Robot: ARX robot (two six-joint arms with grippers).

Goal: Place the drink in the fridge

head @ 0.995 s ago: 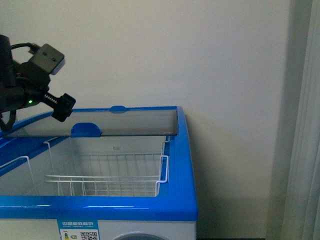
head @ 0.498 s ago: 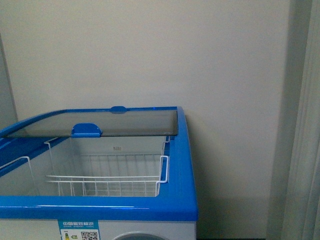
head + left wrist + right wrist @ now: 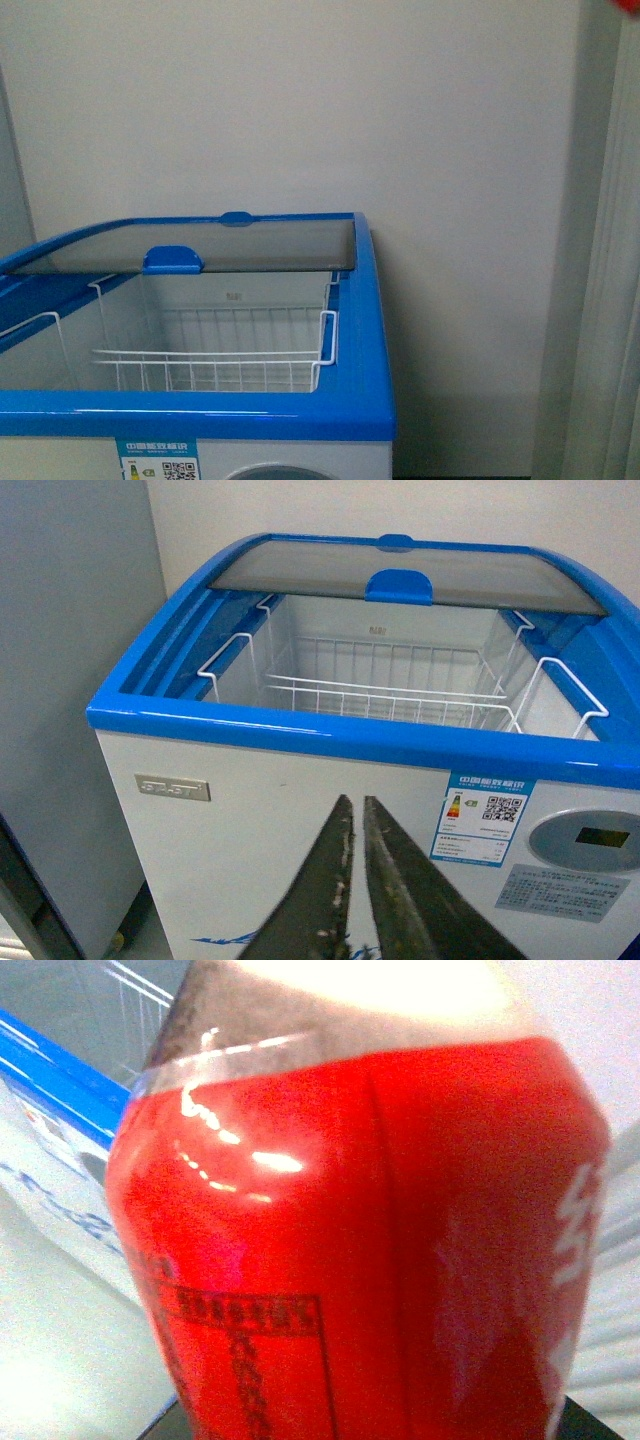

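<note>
Gone from the upper left of the front view is the left arm that showed there a second ago, and a red smear [image 3: 626, 3] has come into that view's top right corner – likely the edge of the drink, though it is too small to be sure. Filling the lower left of the front view, the chest fridge [image 3: 200, 415] stands with its sliding glass lid [image 3: 260, 247] pushed toward the back wall, so the near half of the opening lies uncovered. Inside, the white wire basket [image 3: 220, 360] hangs from the rim and holds nothing that can be seen. The drink bottle [image 3: 380, 1240] fills almost all of the right wrist view, its red label blurred and brown liquid showing above it. A strip of the fridge's blue rim sits in that view's upper left, so the bottle is beside the cooler and not yet over the opening. The right gripper's fingers are barely in view, no more than dark slivers at the lower corners. With the bottle hanging this close to the wrist camera, I judge the gripper clamped on it. At the bottom centre of the left wrist view, the left gripper [image 3: 356, 805] has its fingers nearly together with nothing between them, in front of the fridge's white face. So opening the lid and picking up the bottle look done – what is left is to carry it over the rim, lower it into the basket and let go.
</note>
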